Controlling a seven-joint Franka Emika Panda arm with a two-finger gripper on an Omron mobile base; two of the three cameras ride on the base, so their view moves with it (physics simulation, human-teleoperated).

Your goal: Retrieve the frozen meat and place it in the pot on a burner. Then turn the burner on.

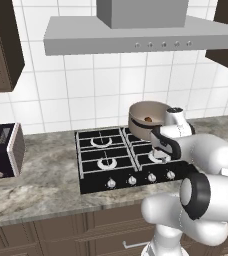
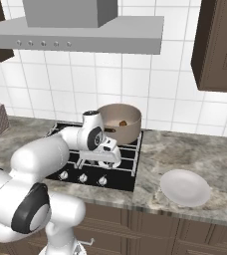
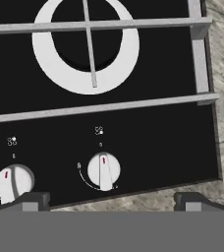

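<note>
Knob (image 3: 103, 171) unobstructed btwn wide jaws; grate (image 3: 99, 106) just beyond

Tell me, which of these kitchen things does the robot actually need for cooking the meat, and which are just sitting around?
Needed for the job:
- frozen meat, already in the pot
- pot on a back burner
- cooktop knobs
- claw, open above the knobs

Just lying about:
- toaster
- white plate
- range hood

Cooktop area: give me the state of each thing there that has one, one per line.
frozen meat: lying inside the pot.
pot: upright on the back right burner, no lid.
front right burner: no flame visible.
rightmost knob: red mark pointing toward the burner.
gripper: open, fingers above the front edge, holding nothing.
plate: flat on the counter.
</note>
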